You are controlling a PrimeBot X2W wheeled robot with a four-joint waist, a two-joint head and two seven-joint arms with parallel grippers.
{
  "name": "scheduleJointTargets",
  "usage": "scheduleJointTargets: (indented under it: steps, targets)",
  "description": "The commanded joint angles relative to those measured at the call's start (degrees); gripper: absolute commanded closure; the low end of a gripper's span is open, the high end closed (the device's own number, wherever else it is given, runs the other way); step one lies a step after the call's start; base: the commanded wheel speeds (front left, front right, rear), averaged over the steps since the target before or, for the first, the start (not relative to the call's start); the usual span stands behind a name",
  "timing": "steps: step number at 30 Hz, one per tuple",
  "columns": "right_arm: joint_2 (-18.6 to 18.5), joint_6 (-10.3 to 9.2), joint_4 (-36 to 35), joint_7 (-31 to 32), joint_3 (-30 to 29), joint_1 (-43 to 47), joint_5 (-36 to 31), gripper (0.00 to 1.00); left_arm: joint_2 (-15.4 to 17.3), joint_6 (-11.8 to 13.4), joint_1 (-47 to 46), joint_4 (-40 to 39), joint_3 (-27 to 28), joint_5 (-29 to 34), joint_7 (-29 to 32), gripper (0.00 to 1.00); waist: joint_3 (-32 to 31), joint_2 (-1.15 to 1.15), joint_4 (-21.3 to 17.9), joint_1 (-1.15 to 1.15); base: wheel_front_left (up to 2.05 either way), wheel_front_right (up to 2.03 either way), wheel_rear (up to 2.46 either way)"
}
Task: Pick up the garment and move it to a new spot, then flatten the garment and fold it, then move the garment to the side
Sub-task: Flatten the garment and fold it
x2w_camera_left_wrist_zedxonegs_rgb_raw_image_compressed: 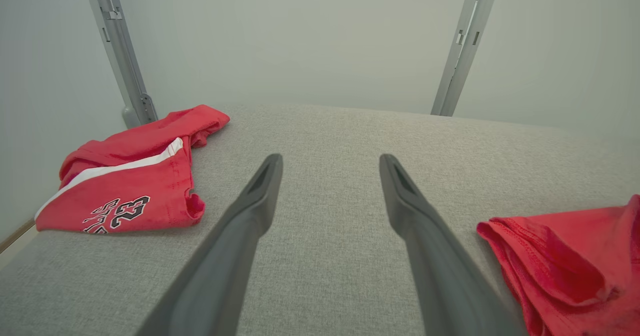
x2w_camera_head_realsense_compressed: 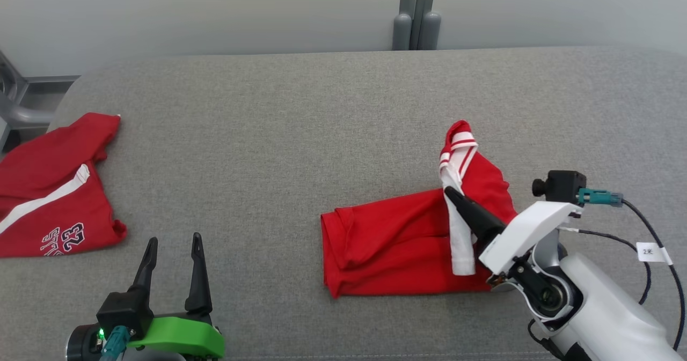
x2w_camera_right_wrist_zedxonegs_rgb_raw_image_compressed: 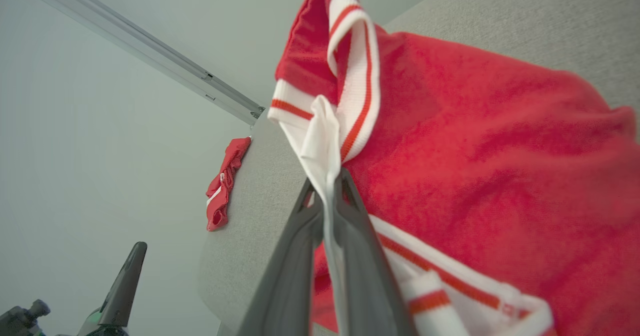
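Note:
A red garment [x2w_camera_head_realsense_compressed: 397,243] with white, red-striped trim lies partly folded on the grey fabric surface [x2w_camera_head_realsense_compressed: 279,135], right of centre. My right gripper [x2w_camera_head_realsense_compressed: 448,192] is shut on its white trim strip and holds that edge lifted, so the striped band [x2w_camera_head_realsense_compressed: 459,142] stands up above the rest. In the right wrist view the white strip [x2w_camera_right_wrist_zedxonegs_rgb_raw_image_compressed: 325,141] runs between the closed fingers of the right gripper [x2w_camera_right_wrist_zedxonegs_rgb_raw_image_compressed: 326,186], with the garment's red cloth [x2w_camera_right_wrist_zedxonegs_rgb_raw_image_compressed: 475,141] behind. My left gripper [x2w_camera_head_realsense_compressed: 175,238] stands open and holds nothing at the lower left, well apart from the garment [x2w_camera_left_wrist_zedxonegs_rgb_raw_image_compressed: 565,256]; its tips [x2w_camera_left_wrist_zedxonegs_rgb_raw_image_compressed: 330,161] hover over bare fabric.
A second red garment [x2w_camera_head_realsense_compressed: 48,189] with a white stripe and the number 23 lies at the surface's left edge, also seen as the numbered garment [x2w_camera_left_wrist_zedxonegs_rgb_raw_image_compressed: 130,186]. Grey metal posts [x2w_camera_head_realsense_compressed: 416,17] and a pale wall stand behind the far edge. Cables [x2w_camera_head_realsense_compressed: 638,253] hang from the right wrist.

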Motion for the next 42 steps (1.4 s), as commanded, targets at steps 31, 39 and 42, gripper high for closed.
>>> scheduleJointTargets:
  steps: [31, 39, 42]
  targets:
    - [14.94, 0.02, 15.54, -4.8, 5.55, -5.34, -4.83, 1.0, 0.13, 0.51, -3.44, 2.6, -3.98, -2.07, 0.0, 0.0, 1.67, 0.0, 6.14, 0.0, 0.0, 0.0, 0.0]
    - [15.18, 0.02, 14.05, -4.26, 7.26, -5.25, -2.27, 0.0, 0.13, 0.79, -3.4, 3.15, -3.67, -2.05, 0.0, 0.0, 1.36, 0.0, 6.1, 0.0, 0.0, 0.0, 0.0]
    - [14.52, 0.02, 11.36, -4.78, 7.64, -4.35, -1.01, 0.0, 0.13, 0.59, -3.12, 3.22, -3.42, -1.83, 0.0, 0.0, 1.01, 0.0, 5.73, 0.0, 0.0, 0.0, 0.0]
